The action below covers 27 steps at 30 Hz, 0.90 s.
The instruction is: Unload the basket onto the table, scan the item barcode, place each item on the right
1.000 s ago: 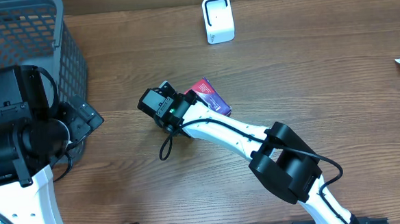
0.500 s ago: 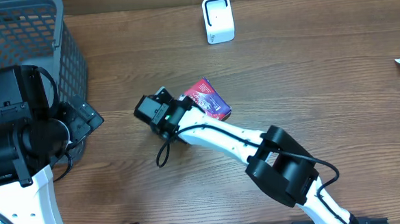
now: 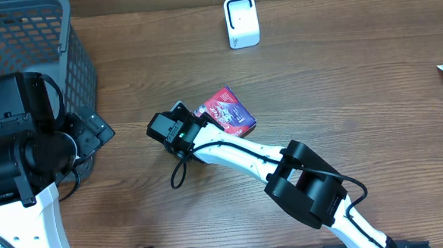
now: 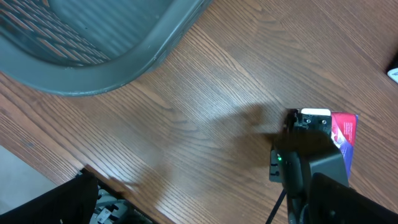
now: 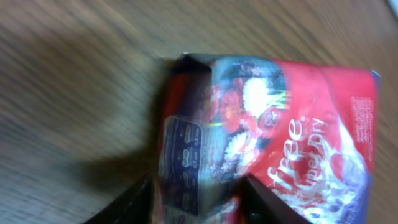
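The wood-grained tabletop (image 3: pixel 357 94) is smooth and matte. On it stands the white scanner (image 3: pixel 241 22), a small rounded block with a dark window, and everything here is placed from that.

Far to the scanner's left is the grey basket (image 3: pixel 20 43), hard plastic with slatted mesh walls. The left gripper (image 3: pixel 94 135) hangs beside it with its jaws spread wide and nothing between them.

The right arm reaches in on the robot's side of the scanner and slightly to its left, which is also where the packet (image 3: pixel 227 108) lies. The packet rests flat on the wood, turned corner-on to the scanner rather than square with it. It is a glossy red and purple foil pouch, thin and crinkly, with printed lettering and a folded, seamed edge. It will probably flex and slide rather than hold its shape.

That seamed end, the one farther from the scanner's right, points at the right gripper (image 5: pixel 199 205). In the wrist view, one finger stands on each side of it. The jaws are still closing, not yet pinching the foil but only bracketing it.

The right arm is clearly the nearer one. I judge the grasp is the step in hand, and the lift toward the scanner comes after.
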Available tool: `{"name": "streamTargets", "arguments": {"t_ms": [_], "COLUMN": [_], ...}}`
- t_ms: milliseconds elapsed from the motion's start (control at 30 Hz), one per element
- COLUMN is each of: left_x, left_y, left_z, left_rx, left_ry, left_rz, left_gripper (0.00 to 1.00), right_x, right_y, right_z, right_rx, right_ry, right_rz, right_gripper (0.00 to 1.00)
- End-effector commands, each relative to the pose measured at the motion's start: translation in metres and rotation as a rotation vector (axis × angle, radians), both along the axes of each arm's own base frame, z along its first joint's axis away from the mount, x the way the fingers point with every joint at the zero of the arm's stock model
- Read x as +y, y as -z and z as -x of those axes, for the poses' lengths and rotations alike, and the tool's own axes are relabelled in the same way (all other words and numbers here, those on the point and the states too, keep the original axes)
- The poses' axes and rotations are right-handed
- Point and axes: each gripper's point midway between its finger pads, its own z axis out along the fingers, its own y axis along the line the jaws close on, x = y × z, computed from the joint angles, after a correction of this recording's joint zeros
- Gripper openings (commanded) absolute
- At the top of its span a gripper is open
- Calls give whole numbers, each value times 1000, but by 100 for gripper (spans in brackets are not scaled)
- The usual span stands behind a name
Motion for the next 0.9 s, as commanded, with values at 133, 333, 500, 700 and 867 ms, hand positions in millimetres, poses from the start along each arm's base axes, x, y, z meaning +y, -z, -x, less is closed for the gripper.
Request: {"name": "streamTargets", "arguments": {"t_ms": [133,333,500,700,867], "left_x": [3,3,3,3,3], "left_y": [0,0,0,0,0], "left_z": [0,1,0,0,0], "left_rx": [-2,-1,-2,-2,-2], "left_ry": [-22,-22,-22,-22,-22], "left_rz": [-3,-3,-3,-3,-3], "left_gripper": [100,100,100,100,100], "right_x": [-6,5,18,27,-4], "right_y": [-1,-41,-88,-146,-157], "right_z": [-5,-8,-9,9,-15], "right_rx": [18,96,236,606,763], "right_ry": [62,105,113,-15,22], "right_rz": [-16,-135,-318,-658,-855], "right_gripper": [8,4,4,4,4]}}
